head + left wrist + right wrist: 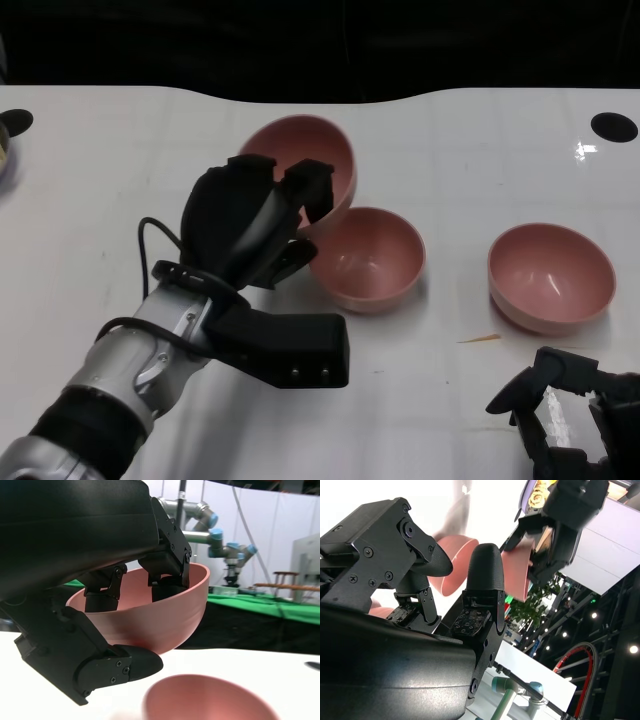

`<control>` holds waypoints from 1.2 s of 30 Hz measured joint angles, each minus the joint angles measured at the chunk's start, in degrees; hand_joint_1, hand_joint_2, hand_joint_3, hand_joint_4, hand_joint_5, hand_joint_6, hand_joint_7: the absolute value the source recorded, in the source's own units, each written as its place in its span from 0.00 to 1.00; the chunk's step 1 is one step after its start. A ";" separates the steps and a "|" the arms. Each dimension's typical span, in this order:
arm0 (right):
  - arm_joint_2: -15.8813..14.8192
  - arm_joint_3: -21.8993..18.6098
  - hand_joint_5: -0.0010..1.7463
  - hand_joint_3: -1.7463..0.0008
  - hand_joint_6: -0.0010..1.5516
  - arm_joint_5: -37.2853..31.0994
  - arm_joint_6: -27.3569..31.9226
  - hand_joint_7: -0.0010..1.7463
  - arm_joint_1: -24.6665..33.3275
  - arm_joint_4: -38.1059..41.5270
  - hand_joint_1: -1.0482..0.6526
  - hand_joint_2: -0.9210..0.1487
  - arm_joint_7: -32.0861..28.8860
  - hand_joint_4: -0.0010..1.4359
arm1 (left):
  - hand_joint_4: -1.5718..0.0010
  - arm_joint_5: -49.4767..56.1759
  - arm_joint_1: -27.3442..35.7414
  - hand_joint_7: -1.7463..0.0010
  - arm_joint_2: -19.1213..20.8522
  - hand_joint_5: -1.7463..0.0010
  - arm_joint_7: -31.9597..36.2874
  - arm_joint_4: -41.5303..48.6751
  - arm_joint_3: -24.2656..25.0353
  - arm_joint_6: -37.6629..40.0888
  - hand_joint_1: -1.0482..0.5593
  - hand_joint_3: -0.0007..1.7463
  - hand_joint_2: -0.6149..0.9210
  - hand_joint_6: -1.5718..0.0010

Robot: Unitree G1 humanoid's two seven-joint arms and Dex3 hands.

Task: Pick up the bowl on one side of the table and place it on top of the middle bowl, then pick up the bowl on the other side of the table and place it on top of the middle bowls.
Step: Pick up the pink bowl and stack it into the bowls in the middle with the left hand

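in the head view, a pink bowl (300,160) is being held tilted above the white table (100,200) by the left hand (250,220), whose fingers (312,190) are being hooked over its near rim. the held bowl is hanging just beside and partly above the middle bowl (368,258), which is sitting upright on the table. a third bowl (550,276) is sitting well apart on the right side. the right hand (565,415) is being kept low at the lower right corner, near that third bowl but not touching it, with its fingers closed and nothing in them.

in the left wrist view, the lifted bowl (155,615) is being clamped at its rim, with fingers (167,575) inside and the thumb (107,667) pressed under its outer wall. the middle bowl (205,700) is being seen below it, apart from it.

in the right wrist view, the right hand's fingers (482,580) are being shown closed and empty, with pink bowls (452,562) blurred beyond them.
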 measured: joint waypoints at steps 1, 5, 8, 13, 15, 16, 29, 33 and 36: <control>0.00 -0.01 0.85 0.21 0.55 -0.01 0.01 0.66 0.00 0.00 0.65 0.54 0.00 0.57 | 0.40 -0.04 -0.21 0.01 -0.45 0.00 -0.01 0.27 -0.15 -0.24 0.51 0.71 0.63 0.53; 0.00 -0.08 0.85 0.21 0.55 -0.09 0.03 0.66 0.02 -0.01 0.65 0.55 -0.01 0.57 | 0.39 -0.11 -1.12 0.00 -2.17 0.00 -0.02 2.55 -1.04 -2.00 0.52 0.71 0.63 0.52; 0.00 -0.07 0.86 0.22 0.54 -0.09 0.05 0.66 0.01 -0.04 0.65 0.54 -0.01 0.57 | 0.39 0.02 -1.61 0.00 -3.27 0.00 0.00 4.25 -2.17 -3.03 0.52 0.70 0.62 0.53; 0.00 -0.10 0.86 0.22 0.55 -0.39 0.05 0.66 0.00 -0.05 0.64 0.54 -0.04 0.57 | 0.41 0.11 -1.89 0.01 -3.85 0.00 -2.73 4.75 -3.43 -2.42 0.52 0.59 0.67 0.55; 0.00 -0.07 0.86 0.23 0.54 -0.59 0.08 0.66 0.01 -0.06 0.64 0.54 -0.04 0.57 | 0.42 0.10 -1.92 0.03 -3.96 0.00 -4.29 4.75 -3.79 -1.88 0.51 0.54 0.70 0.55; 0.00 -0.02 0.86 0.23 0.55 -0.56 0.21 0.66 0.02 -0.10 0.64 0.55 -0.02 0.57 | 0.42 0.07 -1.92 0.04 -4.00 0.00 -5.36 4.72 -3.92 -1.47 0.51 0.53 0.71 0.55; 0.51 0.19 0.85 0.19 0.55 -1.14 1.06 0.66 0.54 -1.09 0.65 0.58 -0.14 0.58 | 0.85 -2.52 -1.93 0.99 -1.99 0.81 -23.48 -0.19 -4.68 0.57 0.34 0.13 1.00 0.81; 0.53 0.32 0.85 0.19 0.55 -1.11 1.09 0.66 0.63 -1.54 0.66 0.58 -0.14 0.58 | 0.98 -2.34 -1.92 1.00 -1.47 0.87 -26.27 -1.58 -4.77 1.31 0.22 0.21 1.00 0.92; 0.55 0.66 0.84 0.19 0.55 -1.03 1.19 0.66 0.73 -1.68 0.66 0.59 -0.13 0.57 | 1.00 -2.07 -1.92 1.00 -1.45 0.89 -26.45 -1.73 -4.92 1.42 0.19 0.25 1.00 0.93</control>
